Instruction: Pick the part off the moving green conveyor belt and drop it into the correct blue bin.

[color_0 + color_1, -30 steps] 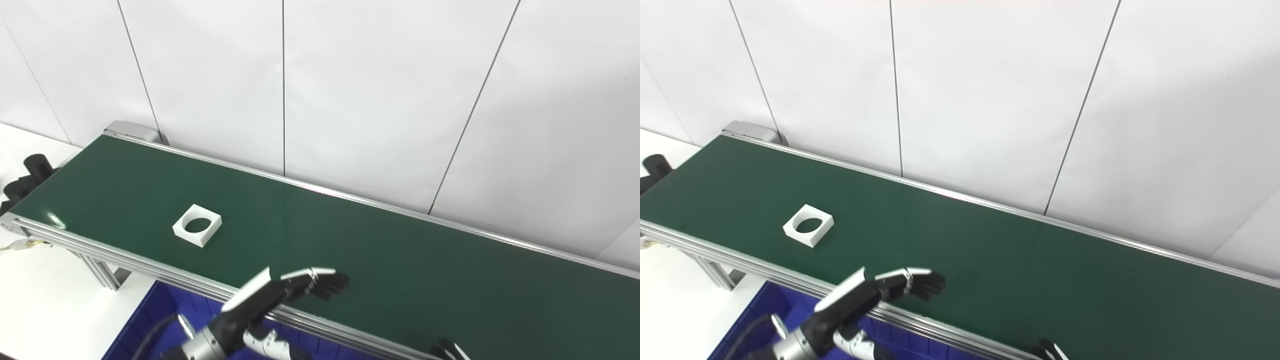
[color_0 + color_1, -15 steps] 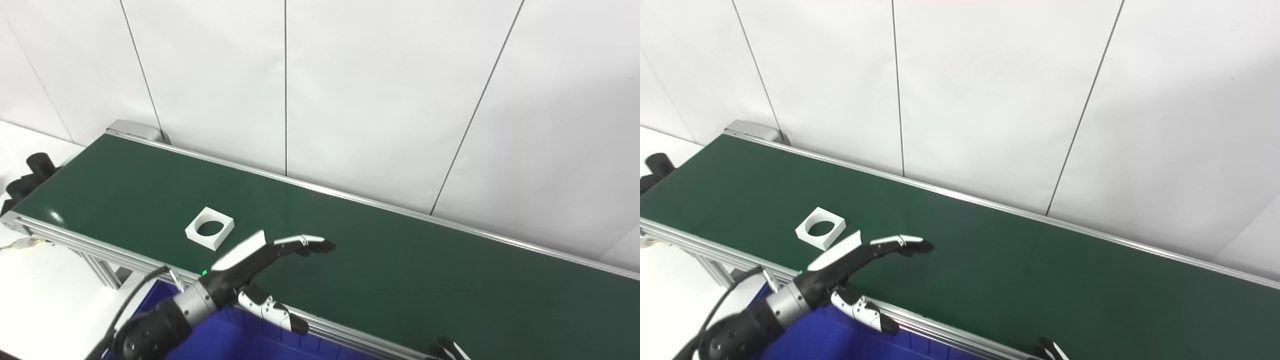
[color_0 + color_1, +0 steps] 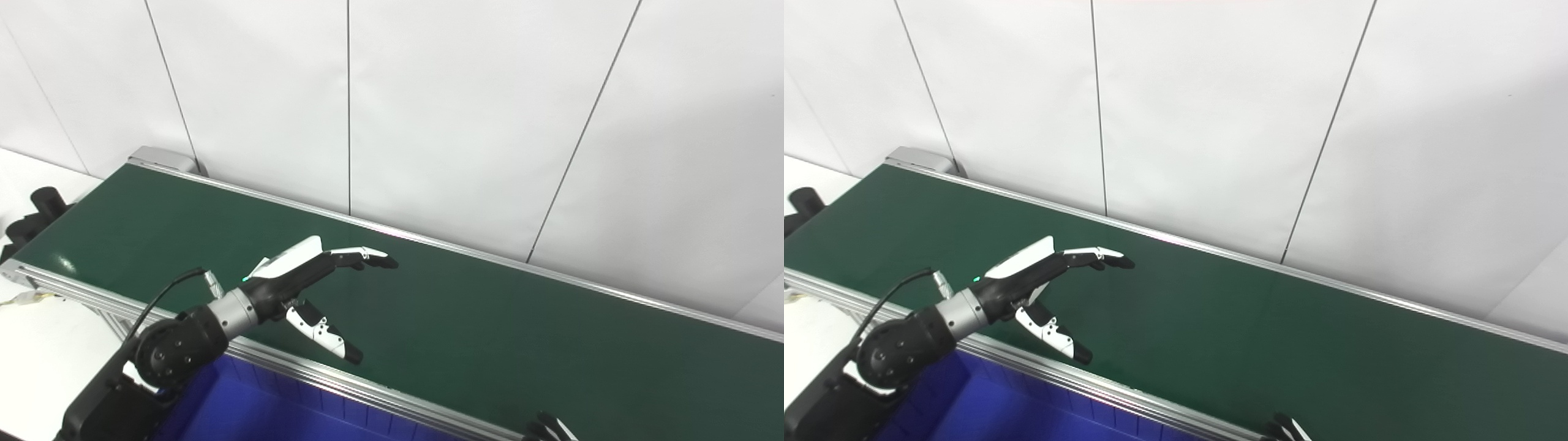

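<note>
The green conveyor belt [image 3: 490,331] runs from upper left to lower right. My left hand [image 3: 306,269] is open over the belt's left half, fingers stretched out to the right and thumb [image 3: 321,331] spread down toward the near rail; it also shows in the right eye view [image 3: 1041,269]. The white square part with the round hole barely shows; the hand covers the spot where it last lay. Of my right hand only dark fingertips [image 3: 548,429] show at the bottom edge.
A blue bin [image 3: 275,416] sits below the belt's near rail [image 3: 380,392] at bottom left. A white panelled wall stands right behind the belt. A black motor block [image 3: 30,214] is at the belt's left end.
My left hand has moved from the near rail out over the belt. The white part drifted right along the belt and is now mostly hidden behind the hand.
</note>
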### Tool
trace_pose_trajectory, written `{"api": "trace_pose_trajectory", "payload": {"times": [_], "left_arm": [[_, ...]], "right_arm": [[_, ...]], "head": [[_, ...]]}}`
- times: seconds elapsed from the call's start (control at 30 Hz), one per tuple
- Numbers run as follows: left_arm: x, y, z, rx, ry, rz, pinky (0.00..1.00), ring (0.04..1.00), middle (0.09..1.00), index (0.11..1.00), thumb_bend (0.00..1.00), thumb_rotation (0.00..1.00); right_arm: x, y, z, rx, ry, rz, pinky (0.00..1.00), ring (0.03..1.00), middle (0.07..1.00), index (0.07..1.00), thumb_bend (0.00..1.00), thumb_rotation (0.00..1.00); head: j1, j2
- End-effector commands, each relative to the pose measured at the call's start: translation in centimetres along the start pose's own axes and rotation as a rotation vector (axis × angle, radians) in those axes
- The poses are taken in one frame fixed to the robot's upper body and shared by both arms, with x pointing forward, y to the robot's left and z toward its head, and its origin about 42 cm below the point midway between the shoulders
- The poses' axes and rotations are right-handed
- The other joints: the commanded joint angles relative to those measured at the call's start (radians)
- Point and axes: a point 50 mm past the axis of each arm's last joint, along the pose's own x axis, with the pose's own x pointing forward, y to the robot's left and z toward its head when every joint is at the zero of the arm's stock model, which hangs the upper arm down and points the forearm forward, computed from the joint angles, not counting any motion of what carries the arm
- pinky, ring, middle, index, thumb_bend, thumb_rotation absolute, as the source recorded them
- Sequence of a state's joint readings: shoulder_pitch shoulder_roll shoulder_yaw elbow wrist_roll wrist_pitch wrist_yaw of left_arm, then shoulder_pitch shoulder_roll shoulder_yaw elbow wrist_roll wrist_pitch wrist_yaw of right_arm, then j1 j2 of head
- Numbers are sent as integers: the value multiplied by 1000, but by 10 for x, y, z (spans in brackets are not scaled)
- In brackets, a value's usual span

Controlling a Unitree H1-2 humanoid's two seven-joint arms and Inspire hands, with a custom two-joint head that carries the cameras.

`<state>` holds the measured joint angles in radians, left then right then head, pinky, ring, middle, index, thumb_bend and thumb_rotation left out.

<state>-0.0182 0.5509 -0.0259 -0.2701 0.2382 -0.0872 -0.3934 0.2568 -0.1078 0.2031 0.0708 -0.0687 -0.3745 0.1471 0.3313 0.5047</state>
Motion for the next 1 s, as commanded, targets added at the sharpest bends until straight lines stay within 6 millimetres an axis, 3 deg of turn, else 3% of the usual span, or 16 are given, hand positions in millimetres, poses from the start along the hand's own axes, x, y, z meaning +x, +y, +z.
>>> {"api": "trace_pose_trajectory", "payload": {"times": [0.0,0.5,0.97], "left_arm": [[7,21,2,82,-11,21,795,853,837,820,893,245],[19,50,-26,258,75,-4,778,827,827,799,952,86],[17,56,-46,390,173,-55,805,857,863,835,981,114]], "right_arm": [[5,-1,9,10,-77,-9,688,773,824,870,690,850],[5,0,11,10,-76,-9,686,772,825,874,698,860],[4,1,11,10,-76,-8,684,771,824,872,700,859]], "head": [[1,1],[0,4],[2,8]]}}
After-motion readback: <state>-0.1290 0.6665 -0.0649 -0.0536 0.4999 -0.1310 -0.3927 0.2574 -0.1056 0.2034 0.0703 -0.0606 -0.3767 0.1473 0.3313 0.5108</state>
